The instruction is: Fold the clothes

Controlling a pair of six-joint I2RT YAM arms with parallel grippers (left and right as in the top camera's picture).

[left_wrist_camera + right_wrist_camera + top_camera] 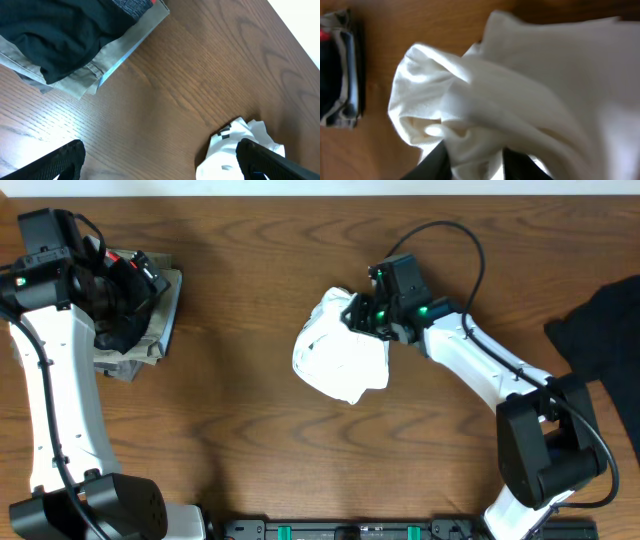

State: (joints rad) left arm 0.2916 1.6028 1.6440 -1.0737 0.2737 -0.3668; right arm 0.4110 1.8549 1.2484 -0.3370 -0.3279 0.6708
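Brown wood table [250, 450]: bunched white T-shirt [335, 355] at centre, khaki folded pieces [165, 315] far left, black garment [600, 330] at right edge.

My fingers [435, 162] black against the plain white T-shirt [335, 360]. Garment [600, 330]: plain black. Folded pieces [165, 302]: khaki-grey (a red fleck on top). Table [250, 260]: brown woodgrain.

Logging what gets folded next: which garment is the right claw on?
The crumpled white T-shirt mid-table; the right claw straddles a fold of it. The black garment lies untouched at the right edge, the folded pile far left.
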